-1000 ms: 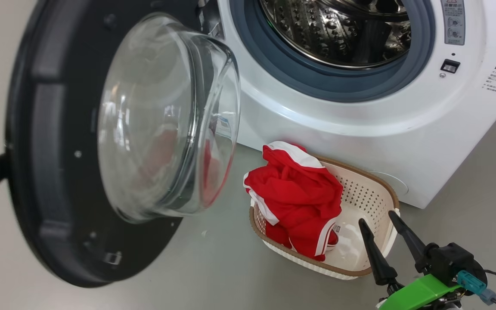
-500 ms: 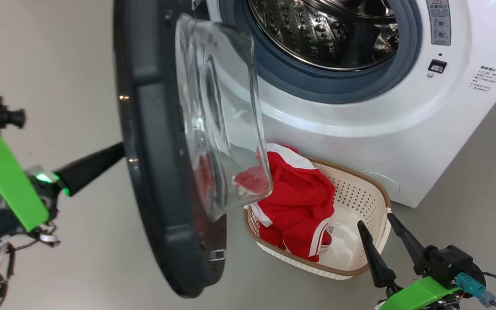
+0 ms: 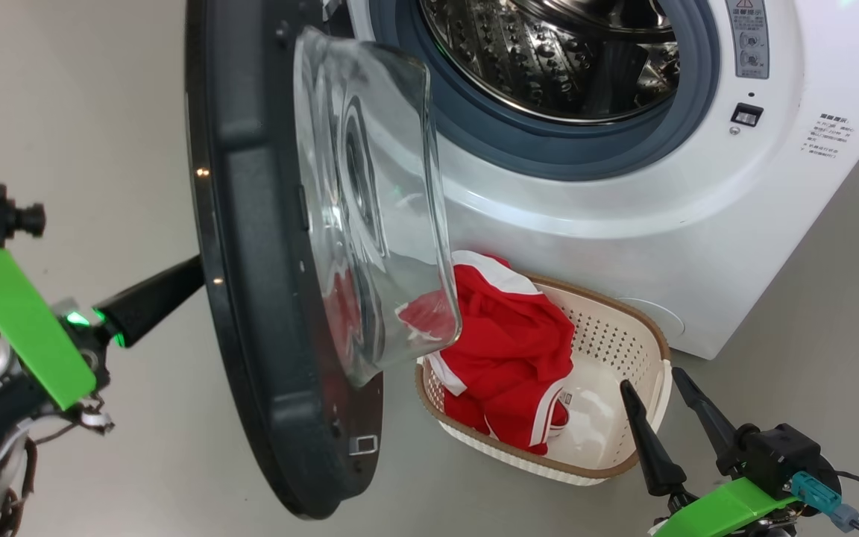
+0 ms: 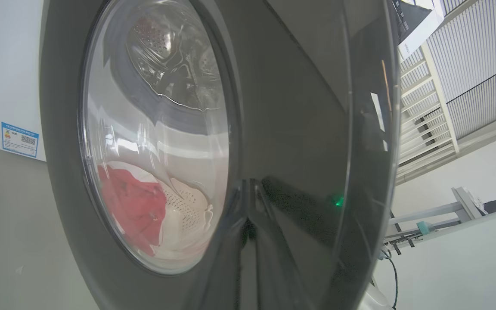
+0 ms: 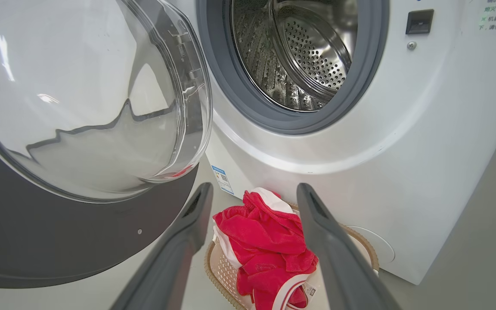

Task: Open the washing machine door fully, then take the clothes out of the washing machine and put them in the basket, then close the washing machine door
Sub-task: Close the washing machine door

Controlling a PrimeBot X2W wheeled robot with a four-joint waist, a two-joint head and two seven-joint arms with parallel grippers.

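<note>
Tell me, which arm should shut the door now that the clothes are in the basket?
Left. The left gripper, shut, rests against the door's outer face, ready to push it closed. The right gripper hangs open by the basket, on the door's inner side.

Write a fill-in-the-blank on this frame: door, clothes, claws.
1. The red clothes lie in the ____.
2. The washer door stands ____.
3. The shut claw at the door's glossy outer side is the ____ one.
4. The open right claw holds ____.
Missing words: basket; open; left; nothing.
</note>
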